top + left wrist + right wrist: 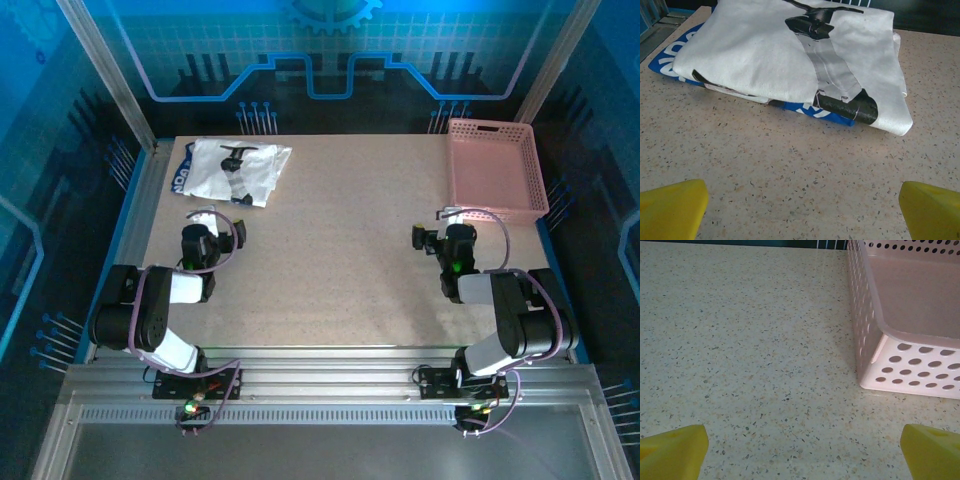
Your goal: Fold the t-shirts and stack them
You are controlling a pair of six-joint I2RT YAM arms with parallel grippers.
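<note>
The white t-shirt, with a dark printed graphic, lies folded on top of the folded blue t-shirt at the far left of the table. The blue one shows white lettering along its edge and peeks out under the white one's near side. My left gripper is open, a little nearer than the stack, holding nothing. My right gripper is open over bare table, just left of the basket's near corner.
A pink perforated plastic basket stands at the far right corner, nothing visible inside. The speckled tabletop stretches bare between the two arms. Metal frame rails border the table on each side.
</note>
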